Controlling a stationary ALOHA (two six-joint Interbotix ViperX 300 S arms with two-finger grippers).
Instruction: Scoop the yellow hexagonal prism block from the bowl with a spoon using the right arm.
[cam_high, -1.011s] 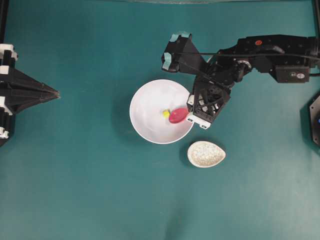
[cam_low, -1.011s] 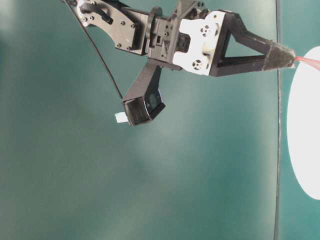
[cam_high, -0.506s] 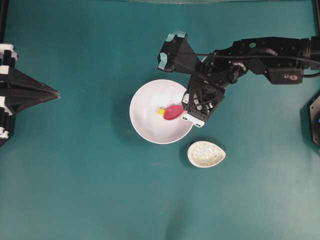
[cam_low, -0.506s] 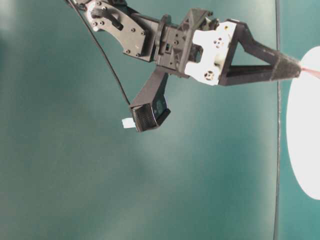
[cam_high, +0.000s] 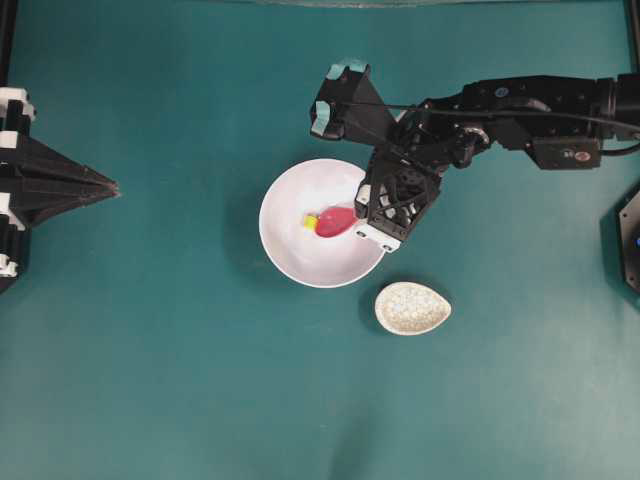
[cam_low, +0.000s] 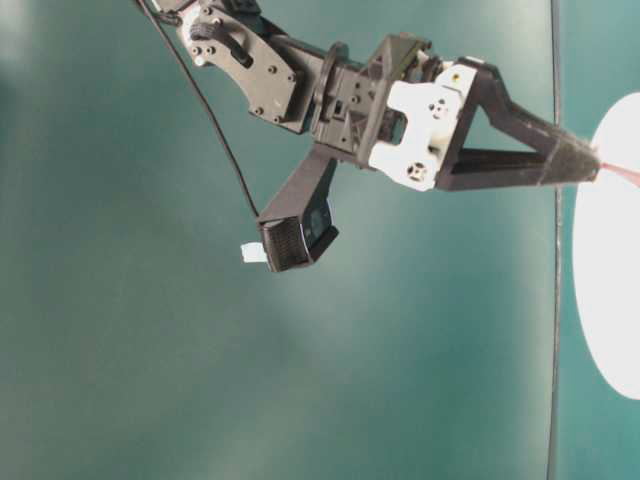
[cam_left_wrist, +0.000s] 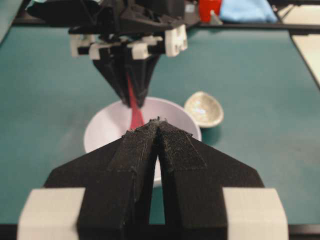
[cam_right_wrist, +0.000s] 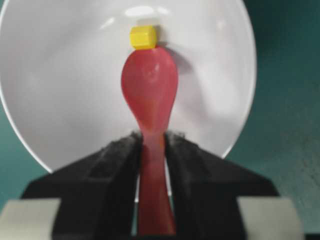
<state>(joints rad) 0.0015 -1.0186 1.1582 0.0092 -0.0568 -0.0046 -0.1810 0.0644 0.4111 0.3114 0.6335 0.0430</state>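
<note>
The right claw (cam_right_wrist: 151, 145) is pinching the handle of the pink-red spoon (cam_right_wrist: 150, 95), one black finger pressed to each side of it, with the oval scoop reaching straight out ahead of the fingertips over the inside of the white bowl (cam_right_wrist: 55, 100). The yellow hexagonal prism block (cam_right_wrist: 143, 37) sits just beyond the far tip of the scoop, touching or nearly touching its edge, resting on the bowl's floor rather than in the scoop. From above, the right arm (cam_high: 520, 100) comes in from the right edge and angles down over the bowl's right rim, and a small speckled egg-shaped dish (cam_high: 413, 308) lies on the teal desk (cam_high: 150, 380) just beside that claw, outside the bowl. The left claw (cam_left_wrist: 159, 131) is pressed together with nothing between its fingers, parked well apart at the left edge, pointing toward the bowl.
</note>
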